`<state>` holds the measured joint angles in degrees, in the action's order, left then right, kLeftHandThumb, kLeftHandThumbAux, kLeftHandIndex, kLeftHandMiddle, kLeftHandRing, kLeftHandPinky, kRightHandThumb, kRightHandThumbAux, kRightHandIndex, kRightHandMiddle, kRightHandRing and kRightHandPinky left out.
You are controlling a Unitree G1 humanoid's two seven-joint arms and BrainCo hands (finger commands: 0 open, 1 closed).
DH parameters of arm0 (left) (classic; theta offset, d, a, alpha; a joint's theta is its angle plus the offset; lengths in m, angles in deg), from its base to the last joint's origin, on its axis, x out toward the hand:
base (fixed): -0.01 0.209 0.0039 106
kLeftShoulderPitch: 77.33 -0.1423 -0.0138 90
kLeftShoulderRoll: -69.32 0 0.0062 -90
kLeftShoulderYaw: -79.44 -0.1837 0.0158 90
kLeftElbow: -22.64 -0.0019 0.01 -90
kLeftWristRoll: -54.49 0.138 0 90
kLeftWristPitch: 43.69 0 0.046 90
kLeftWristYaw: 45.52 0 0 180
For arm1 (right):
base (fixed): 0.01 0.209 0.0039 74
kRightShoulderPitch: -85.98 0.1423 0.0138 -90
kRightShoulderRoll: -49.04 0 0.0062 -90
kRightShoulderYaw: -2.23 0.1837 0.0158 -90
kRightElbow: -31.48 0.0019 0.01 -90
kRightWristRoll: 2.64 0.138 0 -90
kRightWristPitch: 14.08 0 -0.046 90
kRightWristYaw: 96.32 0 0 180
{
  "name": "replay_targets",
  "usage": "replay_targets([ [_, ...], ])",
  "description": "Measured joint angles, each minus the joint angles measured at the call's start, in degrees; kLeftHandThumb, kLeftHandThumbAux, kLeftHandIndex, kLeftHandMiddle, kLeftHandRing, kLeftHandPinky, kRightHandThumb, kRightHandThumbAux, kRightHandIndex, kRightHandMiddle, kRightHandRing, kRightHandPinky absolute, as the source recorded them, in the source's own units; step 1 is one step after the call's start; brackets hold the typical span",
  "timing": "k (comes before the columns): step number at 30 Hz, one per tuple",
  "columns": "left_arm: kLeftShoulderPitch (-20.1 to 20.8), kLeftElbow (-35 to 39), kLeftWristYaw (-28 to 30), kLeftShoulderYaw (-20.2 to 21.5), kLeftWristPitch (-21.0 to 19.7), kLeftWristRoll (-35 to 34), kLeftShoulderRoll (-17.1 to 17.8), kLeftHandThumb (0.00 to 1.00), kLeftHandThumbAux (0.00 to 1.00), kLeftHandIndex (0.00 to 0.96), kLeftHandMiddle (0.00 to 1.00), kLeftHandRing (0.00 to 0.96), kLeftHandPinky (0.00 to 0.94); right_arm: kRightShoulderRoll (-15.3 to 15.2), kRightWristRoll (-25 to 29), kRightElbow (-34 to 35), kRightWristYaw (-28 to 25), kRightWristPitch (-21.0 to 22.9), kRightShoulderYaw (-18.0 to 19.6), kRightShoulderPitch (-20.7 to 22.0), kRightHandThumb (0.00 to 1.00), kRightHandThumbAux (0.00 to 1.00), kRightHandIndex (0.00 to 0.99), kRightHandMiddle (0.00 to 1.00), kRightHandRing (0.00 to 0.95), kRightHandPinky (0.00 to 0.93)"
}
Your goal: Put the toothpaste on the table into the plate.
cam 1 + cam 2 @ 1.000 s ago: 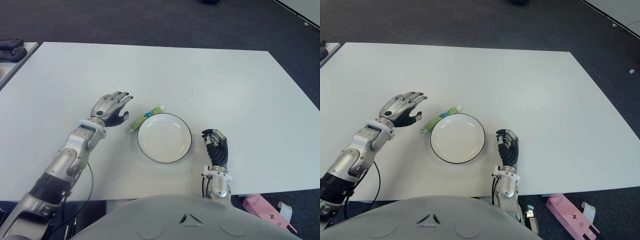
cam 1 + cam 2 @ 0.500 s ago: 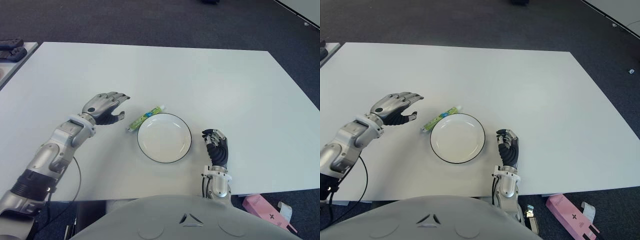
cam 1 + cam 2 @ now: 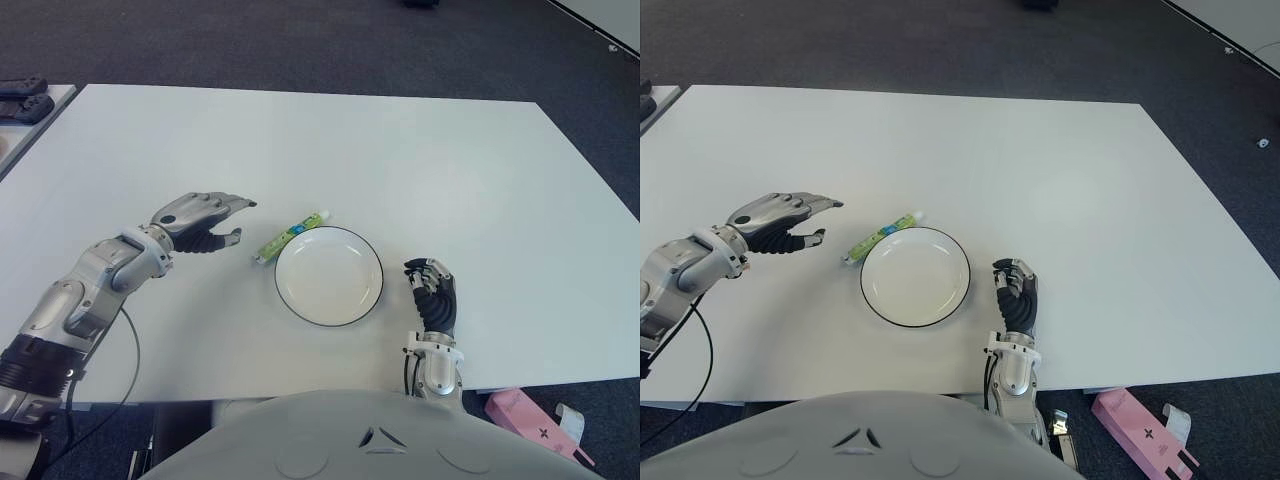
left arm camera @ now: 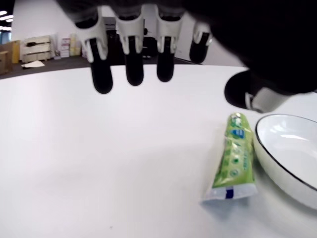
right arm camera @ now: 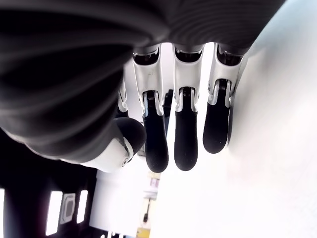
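Toothpaste (image 3: 290,237) lies flat on table (image 3: 420,170), touching plate (image 3: 329,276) rim at its upper-left, outside plate; left hand (image 3: 196,222) just left of tube, apart from it, fingers spread, grasping nothing; right hand (image 3: 432,295) beside plate's right, fingers curled, empty.

Both arms are brushed silver metal with black joint sections — a thin black cable loops from the left forearm. The left hand (image 3: 196,221) and right hand (image 3: 432,292) have silver backs, white finger segments and black rubbery fingertips (image 4: 134,73). A grey torso shell fills the lower edge
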<state>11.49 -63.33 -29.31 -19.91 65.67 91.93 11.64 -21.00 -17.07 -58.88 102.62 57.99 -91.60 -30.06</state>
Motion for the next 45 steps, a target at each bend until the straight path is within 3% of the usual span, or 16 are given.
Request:
replay_targets([
  [9, -0.6, 0.8, 4.6, -0.3, 1.5, -2.2, 0.4, 0.680, 0.285, 0.078, 0.130, 0.186, 0.258, 0.0, 0.0, -0.1, 0.0, -0.1, 0.1, 0.0, 0.701, 0.731, 0.424, 0.464, 0.453, 0.440],
  [18, -1.9, 2.1, 8.0, -0.6, 2.4, -2.9, 0.5, 0.637, 0.245, 0.011, 0.084, 0.143, 0.214, 0.0, 0.0, -0.3, 0.2, -0.3, 0.1, 0.0, 0.701, 0.731, 0.424, 0.466, 0.458, 0.444],
  [30, -2.3, 2.7, 10.3, -0.9, 3.5, -2.6, 0.5, 0.614, 0.221, 0.001, 0.082, 0.133, 0.210, 0.0, 0.0, -0.4, 0.2, -0.8, 0.0, -0.1, 0.700, 0.732, 0.425, 0.464, 0.456, 0.440],
  [39, -2.7, 3.1, 10.3, -3.0, 2.1, 1.1, -0.2, 0.589, 0.208, 0.000, 0.088, 0.123, 0.199, 0.1, -0.1, -0.4, 0.3, -1.2, 0.0, -0.5, 0.701, 0.731, 0.425, 0.466, 0.459, 0.438],
  [45, -2.8, 2.4, 7.4, -4.7, 0.7, 6.3, -2.1, 0.577, 0.216, 0.000, 0.095, 0.126, 0.205, 0.2, -0.1, -0.4, 0.6, -1.2, 0.1, -0.6, 0.700, 0.731, 0.425, 0.468, 0.460, 0.445],
])
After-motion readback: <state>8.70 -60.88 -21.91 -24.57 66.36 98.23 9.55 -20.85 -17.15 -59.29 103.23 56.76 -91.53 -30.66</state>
